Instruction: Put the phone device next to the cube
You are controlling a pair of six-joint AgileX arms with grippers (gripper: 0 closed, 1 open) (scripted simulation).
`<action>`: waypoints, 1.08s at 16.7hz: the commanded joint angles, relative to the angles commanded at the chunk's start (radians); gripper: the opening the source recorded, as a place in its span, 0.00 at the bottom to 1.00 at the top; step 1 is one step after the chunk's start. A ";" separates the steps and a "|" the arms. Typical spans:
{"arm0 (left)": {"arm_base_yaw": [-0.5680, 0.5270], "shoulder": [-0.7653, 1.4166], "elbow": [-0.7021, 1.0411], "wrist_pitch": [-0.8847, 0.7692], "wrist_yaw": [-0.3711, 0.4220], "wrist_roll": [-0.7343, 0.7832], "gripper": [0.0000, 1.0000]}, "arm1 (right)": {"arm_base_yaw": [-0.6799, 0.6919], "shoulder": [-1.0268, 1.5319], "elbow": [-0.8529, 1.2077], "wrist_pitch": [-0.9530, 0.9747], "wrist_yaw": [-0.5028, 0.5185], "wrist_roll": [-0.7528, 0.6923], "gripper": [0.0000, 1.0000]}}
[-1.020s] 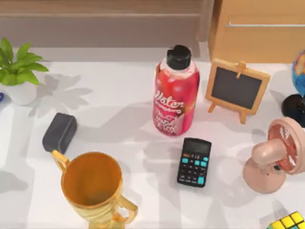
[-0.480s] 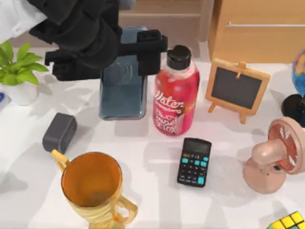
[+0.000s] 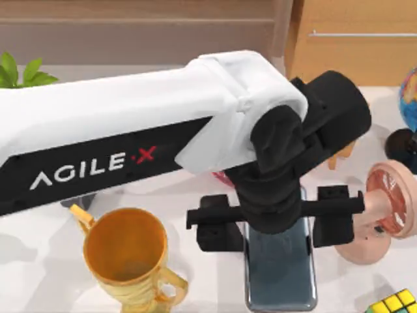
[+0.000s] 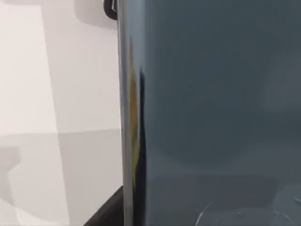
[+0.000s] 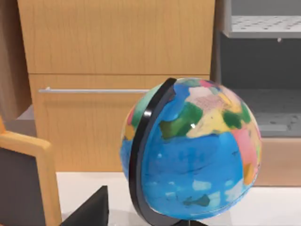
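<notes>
One phone device (image 3: 280,270), one cube (image 3: 395,303), one gold trophy cup (image 3: 127,257), one pink desk fan (image 3: 378,215), one globe (image 3: 409,98) and one potted plant (image 3: 23,73) can be counted on the white table (image 3: 45,261). My left arm reaches across from the top view's left, and the left gripper (image 3: 277,218) hangs over the front middle of the table with its two black fingers (image 3: 333,218) spread wide to either side of the grey-blue slab. The phone device lies lengthwise between those fingers, its long edges close against them, so the gripper pinches it by its sides; whether the slab rests on the table or is held just above it, I cannot tell. In the left wrist view the phone device (image 4: 211,108) sits right under the camera, with bare white tabletop beside one long edge.

The cube sits beyond the gripper's right finger, at the table's front right corner, apart from the phone, with a strip of open tabletop between them. The pink fan stands just beside the right finger, nearly touching it. The trophy cup stands past the left finger, well apart. The right wrist view faces the globe (image 5: 193,150), with a wooden cabinet (image 5: 117,70) behind it and the frame of a small chalkboard easel (image 5: 28,179) to one side.
</notes>
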 joint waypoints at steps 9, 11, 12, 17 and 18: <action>-0.168 0.161 0.003 -0.031 -0.063 -0.191 0.00 | 0.000 0.000 0.000 0.000 0.000 0.000 1.00; -0.168 0.161 0.003 -0.031 -0.063 -0.191 0.00 | 0.000 0.000 0.000 0.000 0.000 0.000 1.00; -0.168 0.161 0.003 -0.031 -0.063 -0.191 0.00 | 0.000 0.000 0.000 0.000 0.000 0.000 1.00; -0.162 0.153 0.006 -0.024 -0.063 -0.192 0.00 | 0.000 0.000 0.000 0.000 0.000 0.000 1.00; -0.161 0.149 0.008 -0.020 -0.064 -0.195 0.00 | 0.000 0.000 0.000 0.000 0.000 0.000 1.00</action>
